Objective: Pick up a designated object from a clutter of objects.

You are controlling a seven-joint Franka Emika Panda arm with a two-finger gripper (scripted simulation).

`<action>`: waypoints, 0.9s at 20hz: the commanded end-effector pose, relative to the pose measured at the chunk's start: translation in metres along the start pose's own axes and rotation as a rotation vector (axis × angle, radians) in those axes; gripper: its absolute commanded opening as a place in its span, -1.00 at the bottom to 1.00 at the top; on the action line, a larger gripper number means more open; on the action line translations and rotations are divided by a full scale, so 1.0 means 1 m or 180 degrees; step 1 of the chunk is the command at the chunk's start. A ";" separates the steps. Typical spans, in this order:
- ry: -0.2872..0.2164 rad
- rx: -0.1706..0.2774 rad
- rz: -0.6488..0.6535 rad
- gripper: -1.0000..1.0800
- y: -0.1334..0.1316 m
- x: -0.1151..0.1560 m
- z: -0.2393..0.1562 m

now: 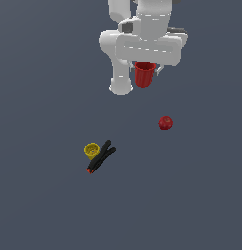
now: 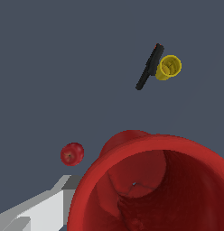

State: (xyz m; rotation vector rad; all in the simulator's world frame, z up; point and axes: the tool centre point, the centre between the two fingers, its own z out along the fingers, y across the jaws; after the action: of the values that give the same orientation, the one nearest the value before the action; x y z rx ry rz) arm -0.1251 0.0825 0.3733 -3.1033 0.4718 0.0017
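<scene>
The white arm fills the top centre of the exterior view, and the red cup hangs beneath its hand, well above the dark floor. The gripper is mostly hidden behind the arm's body here; only a bit of one finger shows beside the cup's rim, so from this side I can only say the cup is carried there.

The wrist view gives what the exterior one does not: the red cup looms large, mouth toward the camera, with its inside and base plainly seen. A pale finger lies right against the rim's outer wall, so the pincer appears clamped on the cup, though the other finger is out of sight.

Below, in the exterior view, the red apple sits alone at centre right. Well apart, at lower left of centre, the yellow cup lies touching the black tool, whose red tip points down-left. The wrist view shows the same three on the floor: apple, yellow cup and tool.
</scene>
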 end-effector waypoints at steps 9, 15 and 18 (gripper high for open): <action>0.0004 -0.0007 0.0003 -1.00 0.016 0.004 -0.056; 0.0005 -0.0008 0.0003 -1.00 0.018 0.005 -0.063; 0.0005 -0.0008 0.0003 -1.00 0.017 0.006 -0.061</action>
State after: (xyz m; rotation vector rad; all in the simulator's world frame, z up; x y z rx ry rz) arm -0.1251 0.0644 0.4342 -3.1060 0.4740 0.0019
